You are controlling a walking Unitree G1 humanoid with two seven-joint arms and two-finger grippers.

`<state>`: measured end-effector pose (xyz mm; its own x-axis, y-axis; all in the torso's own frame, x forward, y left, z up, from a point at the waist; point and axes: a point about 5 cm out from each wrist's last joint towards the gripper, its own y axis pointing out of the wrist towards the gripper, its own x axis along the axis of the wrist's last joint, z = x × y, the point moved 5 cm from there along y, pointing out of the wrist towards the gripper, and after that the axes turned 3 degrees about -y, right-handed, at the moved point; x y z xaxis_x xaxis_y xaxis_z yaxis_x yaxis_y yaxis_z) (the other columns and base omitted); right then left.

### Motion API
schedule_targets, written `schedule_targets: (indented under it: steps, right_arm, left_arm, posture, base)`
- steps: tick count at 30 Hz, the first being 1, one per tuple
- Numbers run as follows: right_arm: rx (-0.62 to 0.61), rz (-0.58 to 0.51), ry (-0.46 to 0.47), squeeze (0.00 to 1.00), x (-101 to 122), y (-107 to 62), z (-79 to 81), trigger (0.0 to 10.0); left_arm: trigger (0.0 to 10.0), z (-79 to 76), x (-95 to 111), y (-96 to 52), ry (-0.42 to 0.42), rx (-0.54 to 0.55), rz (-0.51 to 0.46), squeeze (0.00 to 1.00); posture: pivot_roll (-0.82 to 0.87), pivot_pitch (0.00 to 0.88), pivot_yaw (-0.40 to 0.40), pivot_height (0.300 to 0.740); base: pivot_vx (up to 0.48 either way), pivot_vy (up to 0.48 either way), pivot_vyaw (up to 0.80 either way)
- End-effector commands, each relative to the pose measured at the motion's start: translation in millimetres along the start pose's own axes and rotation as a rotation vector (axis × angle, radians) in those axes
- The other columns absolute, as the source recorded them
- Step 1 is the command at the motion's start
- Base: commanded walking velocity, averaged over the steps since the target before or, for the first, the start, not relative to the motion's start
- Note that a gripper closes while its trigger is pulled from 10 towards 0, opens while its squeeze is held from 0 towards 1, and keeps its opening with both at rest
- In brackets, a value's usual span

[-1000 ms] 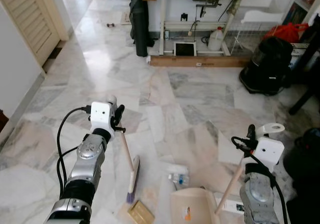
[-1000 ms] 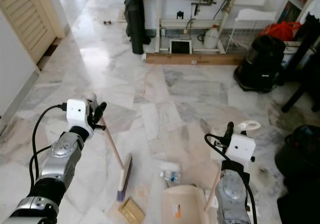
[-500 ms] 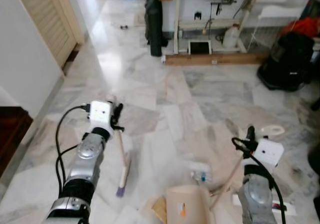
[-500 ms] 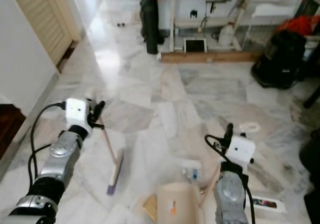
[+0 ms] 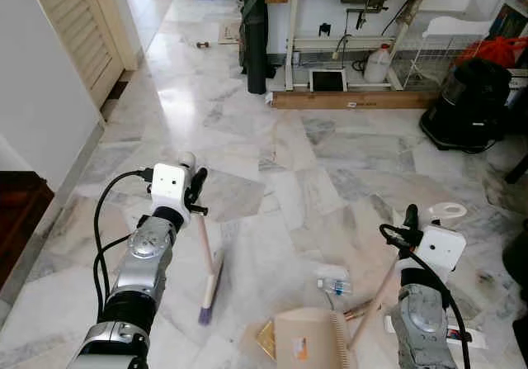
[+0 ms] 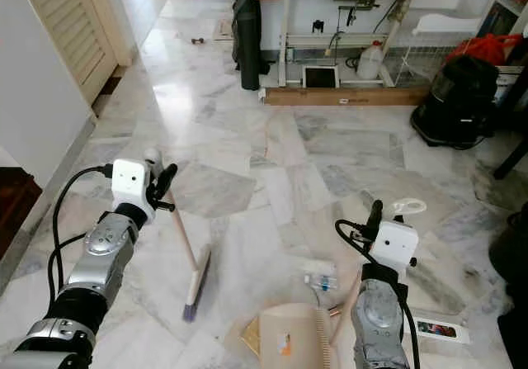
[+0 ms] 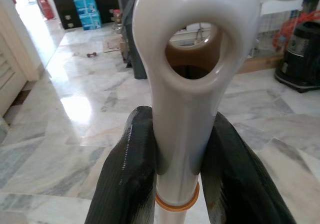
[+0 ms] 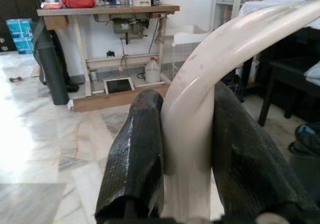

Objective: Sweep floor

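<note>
My left gripper [image 5: 195, 192] is shut on the top of a broom's wooden handle [image 5: 203, 241], just under its white hanging loop [image 7: 192, 58]. The purple-bristled broom head [image 5: 209, 293] rests on the marble floor. My right gripper [image 5: 409, 222] is shut on the white loop end [image 8: 200, 98] of a beige dustpan's handle [image 5: 375, 299]. The dustpan [image 5: 309, 346] lies on the floor at the bottom centre. A brown cardboard scrap [image 5: 266, 340] touches its left side. A small bottle and white wrapper [image 5: 333, 281] lie just beyond it.
A flat white box [image 5: 459, 333] lies on the floor to the right of the dustpan. A black vacuum cleaner [image 5: 474, 96] stands at the far right, with a sewing table [image 5: 355, 39] and a black roll [image 5: 256, 35] behind. A wall [image 5: 33, 113] and a louvred door [image 5: 78, 22] stand to the left.
The camera has shifted, and floor litter now sits further right in view. The dustpan now touches the cardboard scrap, and the broom head stands further from it. Both grippers keep their grips.
</note>
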<state>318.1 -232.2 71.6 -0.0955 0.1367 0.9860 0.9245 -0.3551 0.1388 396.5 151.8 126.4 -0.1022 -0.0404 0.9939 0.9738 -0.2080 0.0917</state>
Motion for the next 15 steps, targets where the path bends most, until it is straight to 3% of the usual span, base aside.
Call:
schedule_targets:
  steps: [1, 15]
  right_arm:
    - [-0.02, -0.009, -0.001, 0.0, 1, 0.0, -4.9, 10.0]
    - [-0.045, 0.045, -0.045, 0.0, -17, -5.9, -9.8, 10.0]
  left_arm:
    - [10.0, -1.4, 10, 3.5, 0.021, -0.014, -0.042, 0.0]
    - [10.0, -2.5, 8, 0.6, 0.035, -0.038, -0.03, 0.0]
  posture:
    - [0.05, 0.059, 0.021, 0.74]
    - [0.08, 0.074, 0.031, 0.74]
  base:
    - [0.0, 0.0, 0.0]
    - [0.0, 0.0, 0.0]
